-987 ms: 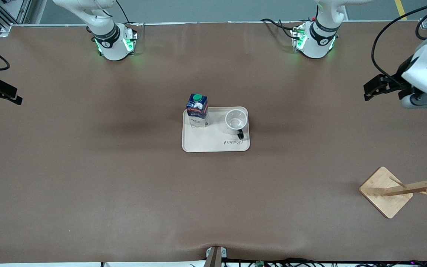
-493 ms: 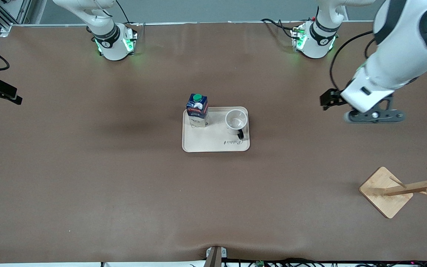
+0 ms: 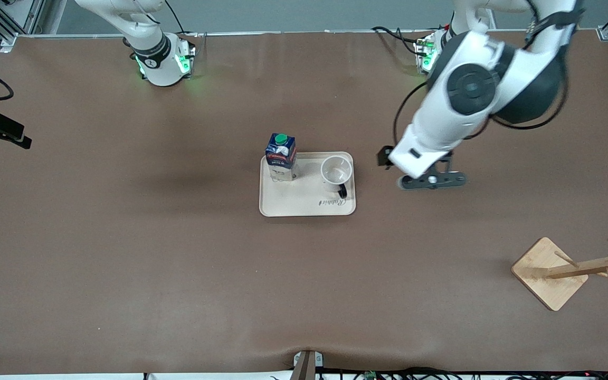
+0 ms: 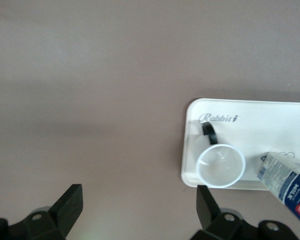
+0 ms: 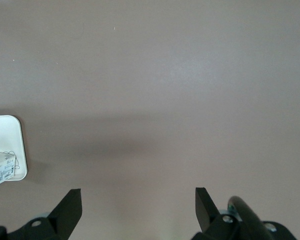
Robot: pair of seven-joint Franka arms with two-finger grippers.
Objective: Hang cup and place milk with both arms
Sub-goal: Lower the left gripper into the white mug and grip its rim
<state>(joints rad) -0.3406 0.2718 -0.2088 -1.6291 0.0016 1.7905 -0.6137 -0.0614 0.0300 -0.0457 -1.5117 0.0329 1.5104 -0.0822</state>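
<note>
A cream rectangular plastic tray [image 3: 304,203] lies mid-way along the brown counter [image 3: 124,253]. On it stand a small dark blue milk carton with a round green cap [image 3: 281,156], at the corner toward the right arm's end, and a white mug with a black loop handle [image 3: 335,173], upright and mouth up, toward the left arm's end. The left pincer [image 4: 139,200] hangs over bare counter just beside the tray, fingers spread wide, holding nothing. The right pincer [image 5: 138,204] waits over the counter at the right arm's end, likewise spread and empty. A wooden peg rack on a square base [image 3: 552,272] stands toward the left arm's end, nearer the front camera than the tray.
</note>
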